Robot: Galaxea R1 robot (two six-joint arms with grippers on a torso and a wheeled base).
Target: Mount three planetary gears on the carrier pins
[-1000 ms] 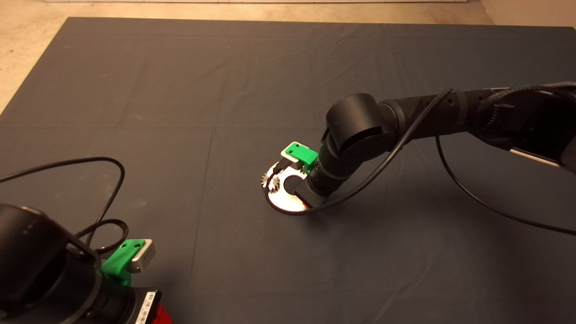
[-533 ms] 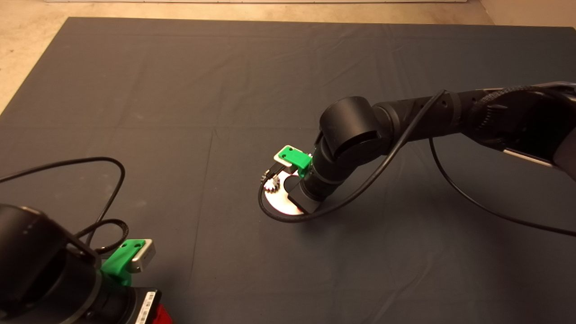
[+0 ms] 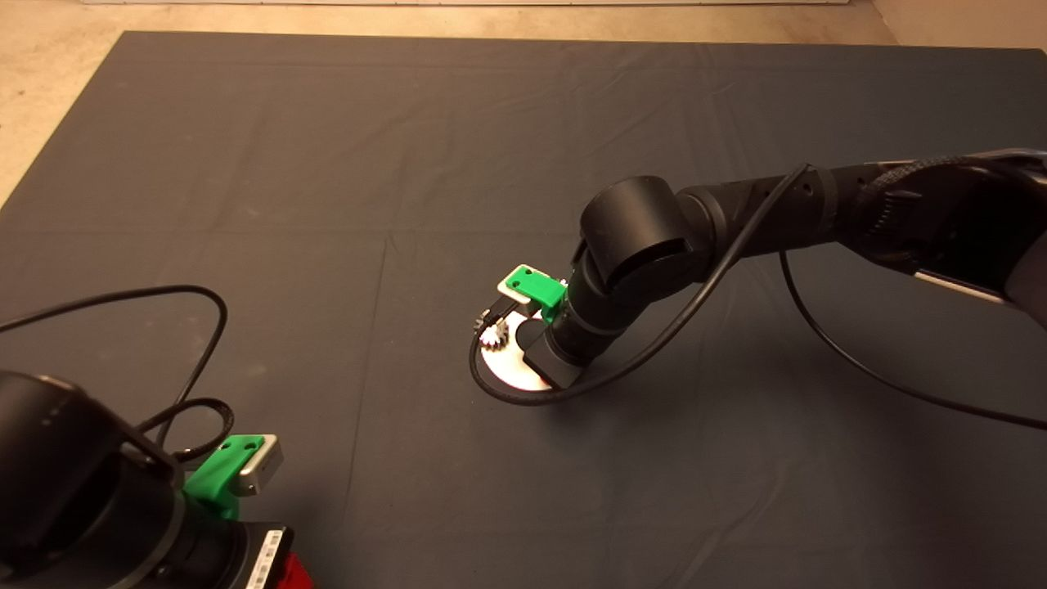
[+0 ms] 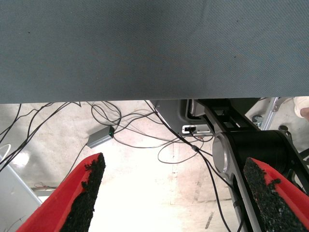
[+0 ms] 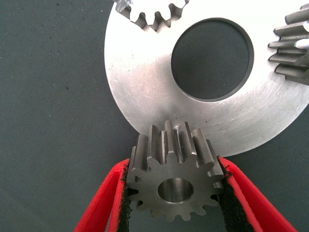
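Right gripper (image 3: 496, 321) hangs low over the disc (image 3: 511, 370) at mid-mat, its wrist and cable hiding most of it; the left gripper (image 3: 245, 466) waits at the near left. Left wrist view: fingers (image 4: 86, 193) spread, empty, with floor cables beyond. Right wrist view: pads (image 5: 124, 193) clamp a gear (image 5: 174, 181) by its teeth, bore upward, over the disc's rim (image 5: 145, 96), probably lining up a pin hidden beneath. Two gears (image 5: 154, 12) already sit around the rim, leaving ample room for the third.

dark mat (image 3: 327, 164), metal disc (image 3: 515, 372) on it
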